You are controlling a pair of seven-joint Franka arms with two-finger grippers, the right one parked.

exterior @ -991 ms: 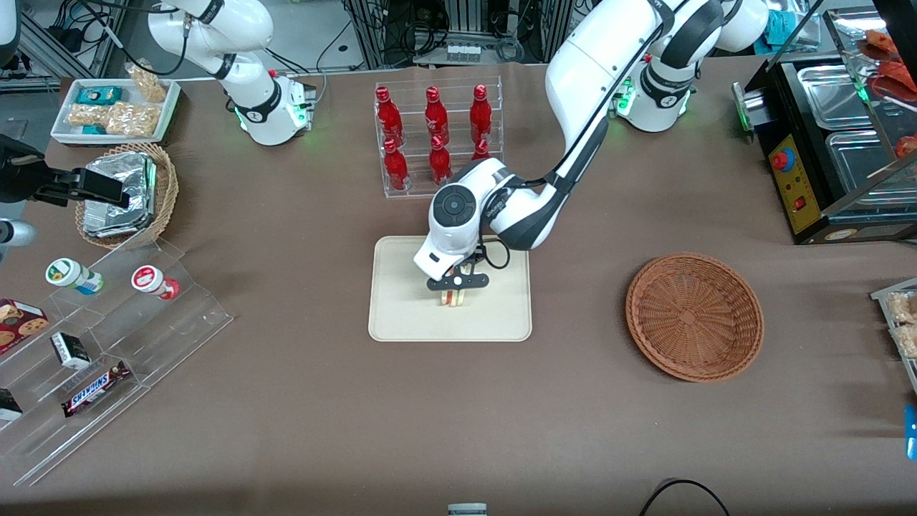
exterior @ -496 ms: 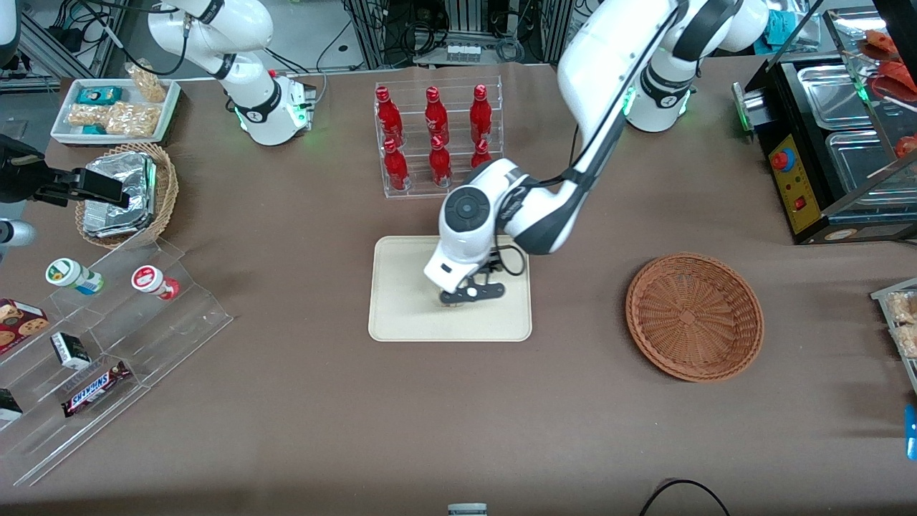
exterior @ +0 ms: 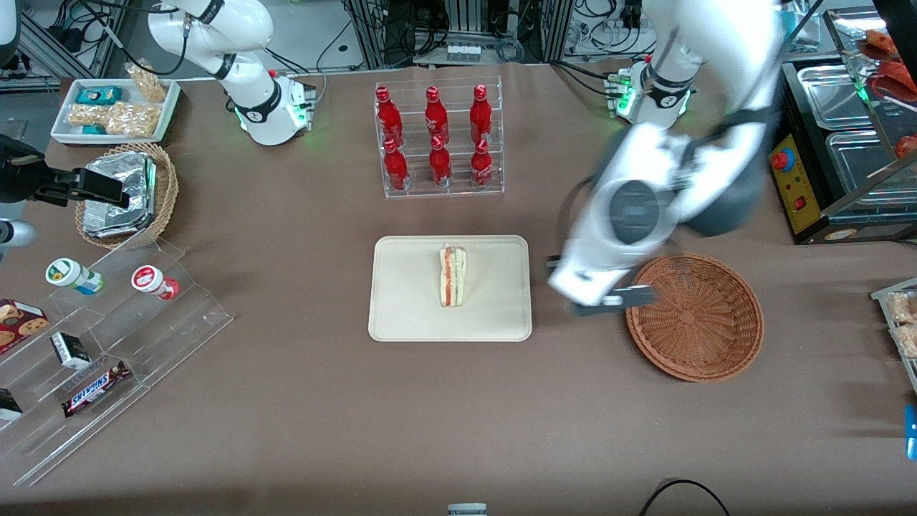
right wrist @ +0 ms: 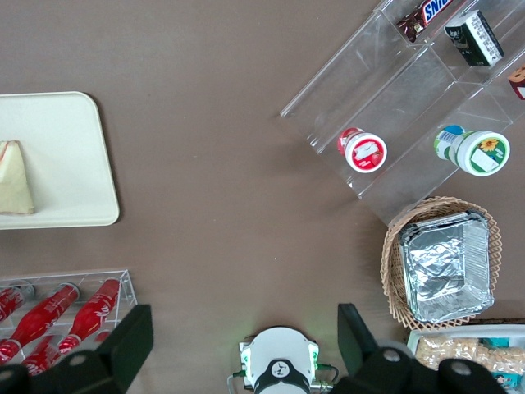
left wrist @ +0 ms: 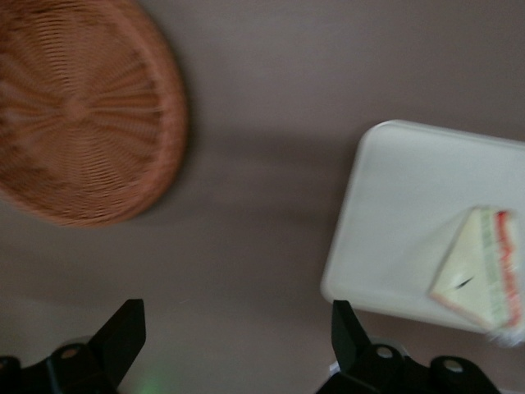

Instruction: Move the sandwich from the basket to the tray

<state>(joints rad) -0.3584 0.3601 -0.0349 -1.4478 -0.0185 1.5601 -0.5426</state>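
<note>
While the claw (exterior: 607, 304) gapes, the layered sandwich (exterior: 452, 275) rests on the tray (exterior: 401, 315).

Sandwich (exterior: 452, 276) on tray (exterior: 408, 301), mid-table. Basket (exterior: 695, 316) well apart from tray, toward working arm's end. Gripper (exterior: 609, 301) above table between tray and basket, fingers spread. Bottle rack (exterior: 438, 137) farther from front camera than tray.

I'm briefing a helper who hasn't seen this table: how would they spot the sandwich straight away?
Find the cream tray in the middle of the table, nearer the front camera than the rack of red bottles. The sandwich lies on it alone, a pale bread wedge with red and green filling at its edge. The open gripper hangs between tray and wicker basket, touching neither.
</note>
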